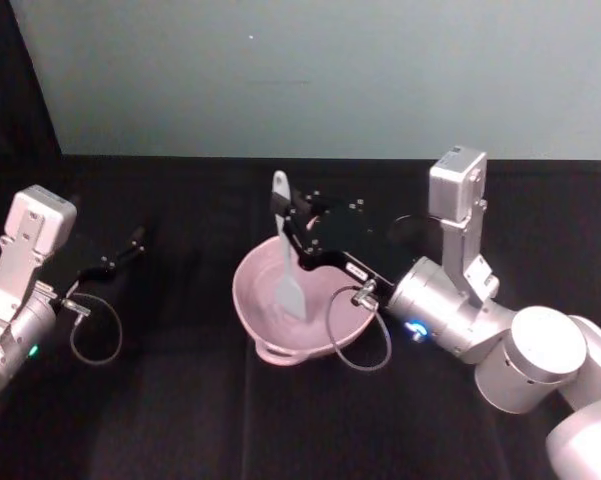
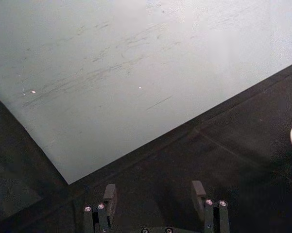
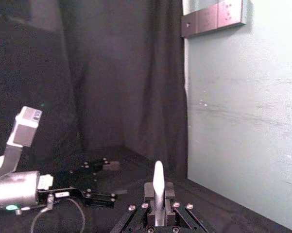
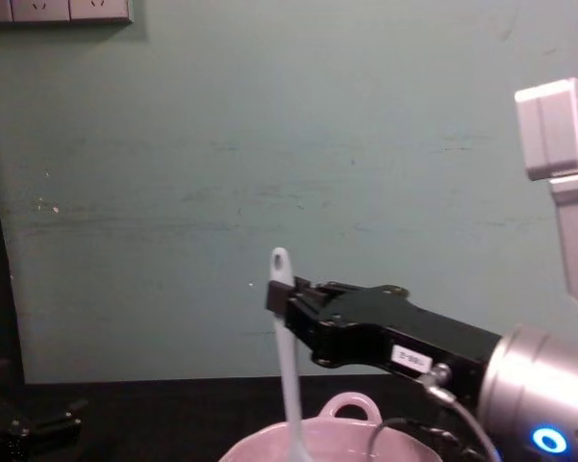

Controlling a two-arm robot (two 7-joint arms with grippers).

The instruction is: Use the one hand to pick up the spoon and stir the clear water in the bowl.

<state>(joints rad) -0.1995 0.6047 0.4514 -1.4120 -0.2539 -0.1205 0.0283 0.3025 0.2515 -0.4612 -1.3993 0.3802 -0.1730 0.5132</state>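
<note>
Between the fingers: the black right gripper is clamped on the upper handle of the long slim white plastic spoon, just below its hole
Spoon axis: near upright, hole end up, flat blade down inside the wide pale pink ceramic bowl
Stirring advice: hold firm, sweep slow circles, blade low and off the rim; water too faint to make out
Parked arm: the left gripper, fingers apart, sits over the black tabletop, well apart from the bowl

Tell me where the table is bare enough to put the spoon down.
Bare table lies between the left gripper and the bowl, and in front of the bowl. Crowded at the bowl itself, where the right gripper holds the spoon.
</note>
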